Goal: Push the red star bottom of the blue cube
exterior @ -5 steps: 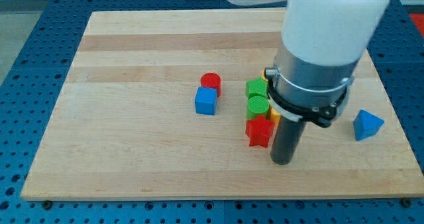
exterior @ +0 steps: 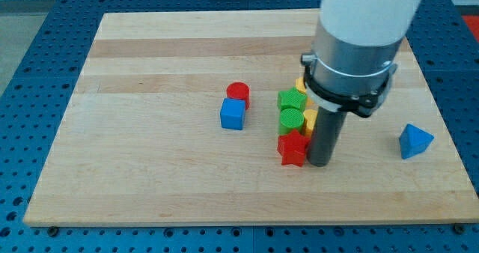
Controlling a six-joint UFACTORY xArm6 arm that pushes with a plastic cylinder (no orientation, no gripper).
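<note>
The red star (exterior: 293,148) lies on the wooden board right of centre, at the bottom of a small cluster of blocks. The blue cube (exterior: 233,114) sits to its upper left, with a red cylinder (exterior: 238,93) touching its top side. My tip (exterior: 319,162) is directly right of the red star, touching or almost touching its right edge. The arm's wide body hides the board above the tip.
A green block (exterior: 290,99) and a green cylinder (exterior: 291,119) stack in a column above the red star. Yellow blocks (exterior: 308,120) peek out beside the rod. A blue triangle (exterior: 414,141) lies near the board's right edge (exterior: 447,133).
My tip has moved up and slightly left, from below-right of the red star to right against its right side. The blocks have not visibly moved.
</note>
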